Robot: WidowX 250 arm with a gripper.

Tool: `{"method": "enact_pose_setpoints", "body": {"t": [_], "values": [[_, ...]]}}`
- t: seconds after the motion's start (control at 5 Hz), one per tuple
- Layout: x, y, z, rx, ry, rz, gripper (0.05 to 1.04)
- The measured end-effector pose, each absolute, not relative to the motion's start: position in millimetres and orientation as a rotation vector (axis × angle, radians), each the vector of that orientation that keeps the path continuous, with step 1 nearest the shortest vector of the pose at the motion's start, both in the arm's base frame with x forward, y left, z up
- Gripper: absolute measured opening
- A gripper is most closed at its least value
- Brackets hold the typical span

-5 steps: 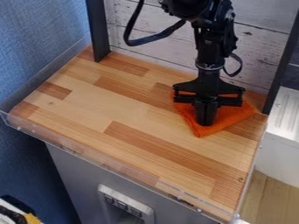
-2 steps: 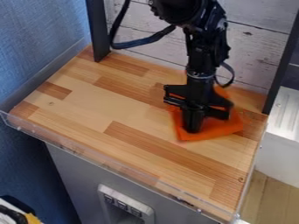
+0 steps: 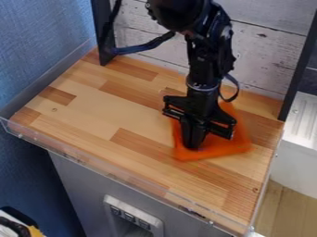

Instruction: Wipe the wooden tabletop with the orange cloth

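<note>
The black gripper (image 3: pixel 193 144) is pointing down, jaws clamping the orange cloth (image 3: pixel 228 144) from above, so its edges are spreading over the table (image 3: pixel 93 109).

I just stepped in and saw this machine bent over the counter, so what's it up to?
A black robot arm reaches down from the top of the camera view, and its end effector is pressed down on, or just over, an orange cloth. The cloth lies on the right-hand part of the wooden counter, spreading out around the tip. Whether the cloth is actually gripped or only touched, I can't tell from here.
</note>
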State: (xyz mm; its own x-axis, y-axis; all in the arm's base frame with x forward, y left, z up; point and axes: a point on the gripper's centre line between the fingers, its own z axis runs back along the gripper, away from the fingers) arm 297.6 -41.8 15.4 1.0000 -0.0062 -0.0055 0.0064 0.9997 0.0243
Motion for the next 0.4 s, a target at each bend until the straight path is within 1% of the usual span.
{"method": "enact_pose_setpoints", "body": {"t": [0.2,0.4], "values": [[289,-42,19,0.015,0.016,-0.020,0.087],[284,-43,38,0.006,0.026,-0.039,0.240]]}}
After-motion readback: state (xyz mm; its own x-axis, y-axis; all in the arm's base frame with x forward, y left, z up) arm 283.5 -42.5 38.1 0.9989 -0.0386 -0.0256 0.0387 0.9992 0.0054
